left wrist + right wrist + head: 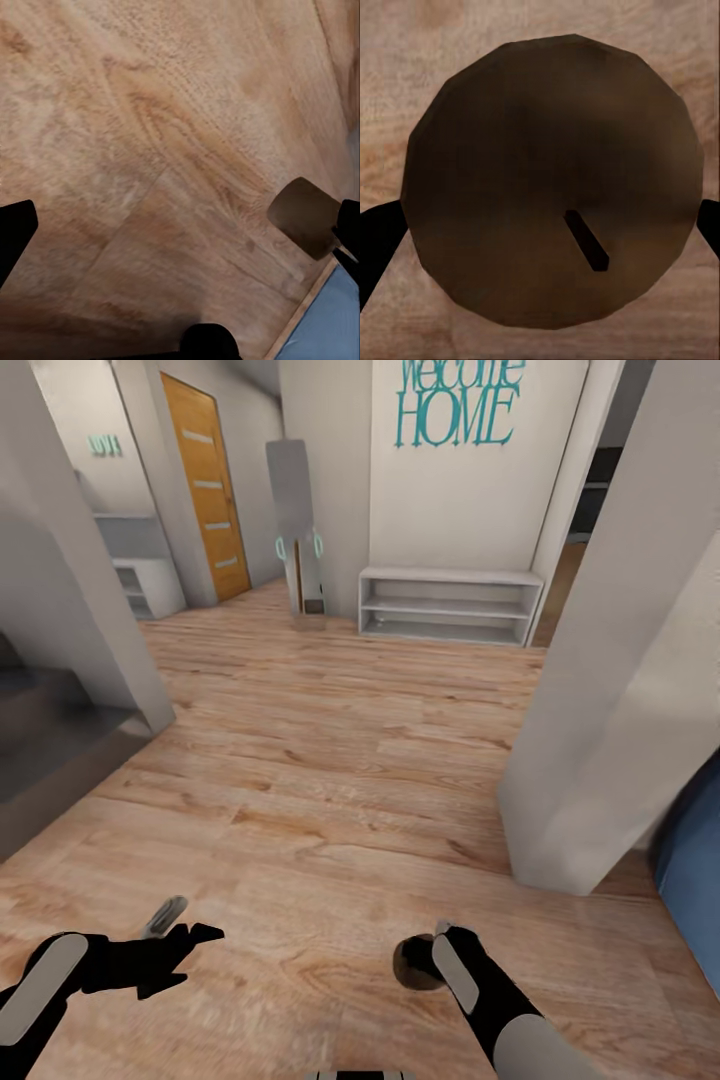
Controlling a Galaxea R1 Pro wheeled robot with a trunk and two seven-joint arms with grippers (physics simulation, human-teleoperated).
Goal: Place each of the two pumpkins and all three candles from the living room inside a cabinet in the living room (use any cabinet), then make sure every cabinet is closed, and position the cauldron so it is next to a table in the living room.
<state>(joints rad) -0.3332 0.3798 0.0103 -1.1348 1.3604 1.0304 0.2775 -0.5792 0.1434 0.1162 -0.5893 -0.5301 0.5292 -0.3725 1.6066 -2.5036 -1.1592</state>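
Note:
A squat dark-brown candle (410, 964) hangs just above the wood floor at the lower right of the head view, and my right gripper (428, 960) is shut on it. The right wrist view looks down on the candle's round top (547, 180) and its short black wick (586, 241), with a black fingertip (376, 247) at each side. The same candle (304, 217) appears in the left wrist view, off to one side. My left gripper (185, 945) hovers low over the floor at the lower left, open with nothing between its fingers (15, 232).
I am in a hallway with a wood floor (330, 760). A white pillar (610, 690) stands close on the right, with blue furniture (695, 860) behind it. A low white shelf (450, 605), a grey standing panel (295, 520) and an orange door (205, 485) are ahead. A dark step (50, 745) lies left.

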